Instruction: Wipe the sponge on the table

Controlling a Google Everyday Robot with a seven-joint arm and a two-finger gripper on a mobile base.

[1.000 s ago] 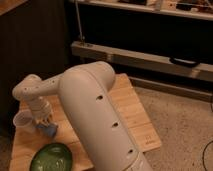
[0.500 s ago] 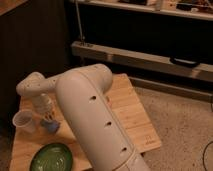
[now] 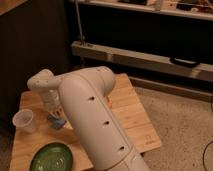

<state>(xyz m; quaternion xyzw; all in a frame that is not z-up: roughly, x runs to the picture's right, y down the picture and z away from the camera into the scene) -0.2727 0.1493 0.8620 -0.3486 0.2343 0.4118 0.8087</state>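
At left of the surface (image 3: 131, 116): fingers of the gripper (image 3: 54, 115) clamped on the sponge (image 3: 58, 122), pressed to the wood just right of the clear cup (image 3: 23, 120). Probably mid-wipe. Next: slide under steady pressure, avoiding cup.

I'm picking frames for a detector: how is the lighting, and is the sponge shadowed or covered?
Camera view: dim, warm light; the table top is brightest, the shelving behind nearly black. The white arm covers the table's middle. The gripper, beside the cup, sits over the sponge, leaving only a shaded blue patch visible. No strong glare anywhere.
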